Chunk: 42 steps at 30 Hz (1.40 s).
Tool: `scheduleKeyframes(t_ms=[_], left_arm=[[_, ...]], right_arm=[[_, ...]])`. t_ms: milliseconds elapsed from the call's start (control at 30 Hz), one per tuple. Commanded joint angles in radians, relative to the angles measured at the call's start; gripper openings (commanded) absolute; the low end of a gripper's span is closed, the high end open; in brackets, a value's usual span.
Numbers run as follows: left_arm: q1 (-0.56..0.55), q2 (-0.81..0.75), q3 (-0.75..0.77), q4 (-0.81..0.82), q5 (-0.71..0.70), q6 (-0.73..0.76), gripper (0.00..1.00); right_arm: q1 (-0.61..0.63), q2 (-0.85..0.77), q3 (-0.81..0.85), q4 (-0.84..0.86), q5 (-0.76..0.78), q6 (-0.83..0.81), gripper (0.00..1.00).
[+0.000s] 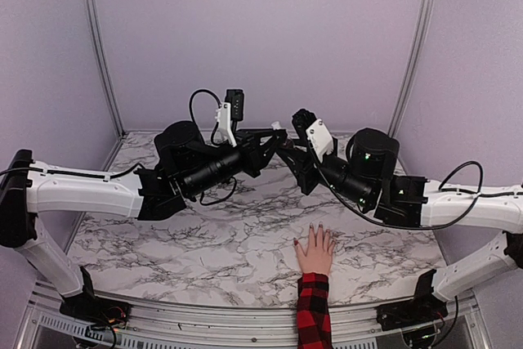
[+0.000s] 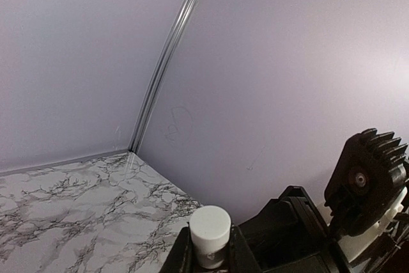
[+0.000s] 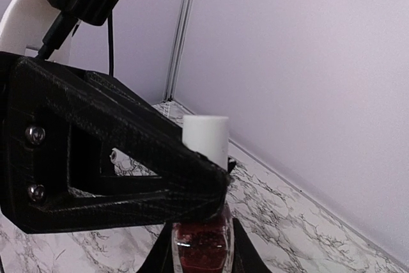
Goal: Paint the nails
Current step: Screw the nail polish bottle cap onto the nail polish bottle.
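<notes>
Left tool [image 2: 209, 257] is clenched on a white cap [image 3: 206, 137], and the right tool [image 3: 202, 265] is clenched on a small glass bottle [image 3: 201, 244] with dark red polish inside. The cap stands upright directly above the bottle.

At the near edge of the marble-patterned surface [image 1: 204, 243], between the two arm bases and nearer the right one, a red-and-black plaid sleeve [image 1: 313, 316] reaches in. A pale hand [image 1: 315, 251] lies flat, palm down and fingers spread, pointing away from the edge. The nails [image 1: 319, 227] show as tiny dark tips on the fingers, resting on the surface; they are too small to tell more.

Just beyond the fingertips the right arm's dark forearm crosses above the surface, apart from the hand. Farther back, both arms reach inward and their tools meet in the air over the middle of the surface.

From the right wrist, a black finger [image 3: 128, 158] of the left tool crosses in front of the bottle's neck, so the join between cap and bottle is hidden.

Behind everything stands a lilac wall [image 1: 261, 38] with metal posts [image 1: 96, 38] at its corners.
</notes>
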State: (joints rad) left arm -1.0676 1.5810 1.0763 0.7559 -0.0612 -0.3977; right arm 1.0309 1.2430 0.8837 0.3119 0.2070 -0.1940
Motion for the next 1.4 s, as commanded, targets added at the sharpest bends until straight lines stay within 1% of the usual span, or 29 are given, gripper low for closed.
scheduleKeyframes(t_ms=[0,67,500,833,900,1000,1100,1267,1367], left_arm=[[0.008,-0.009,-0.018,0.013,0.091,0.011,0.08],[0.010,-0.013,-0.028,0.023,0.123,0.022,0.08],[0.023,-0.022,-0.072,0.041,0.381,0.115,0.06],[0.042,-0.016,-0.084,0.025,0.576,0.168,0.06],[0.045,-0.012,-0.081,0.020,0.613,0.175,0.06],[0.049,-0.016,-0.083,0.015,0.633,0.178,0.07],[0.053,-0.028,-0.092,0.014,0.634,0.181,0.11],[0.060,-0.063,-0.111,0.013,0.615,0.180,0.28],[0.061,-0.094,-0.124,0.013,0.567,0.172,0.37]], right_arm=[[0.008,-0.055,0.014,0.072,-0.153,-0.019,0.00],[0.007,-0.068,0.012,0.077,-0.198,-0.019,0.00],[-0.046,-0.142,-0.014,0.152,-0.622,0.043,0.00],[-0.081,-0.137,0.001,0.182,-0.896,0.083,0.00],[-0.082,-0.131,0.002,0.187,-0.938,0.086,0.00],[-0.083,-0.129,0.004,0.191,-0.963,0.091,0.00],[-0.087,-0.132,0.006,0.191,-0.960,0.096,0.00],[-0.097,-0.139,-0.004,0.195,-0.917,0.106,0.00],[-0.104,-0.137,-0.014,0.190,-0.868,0.106,0.00]])
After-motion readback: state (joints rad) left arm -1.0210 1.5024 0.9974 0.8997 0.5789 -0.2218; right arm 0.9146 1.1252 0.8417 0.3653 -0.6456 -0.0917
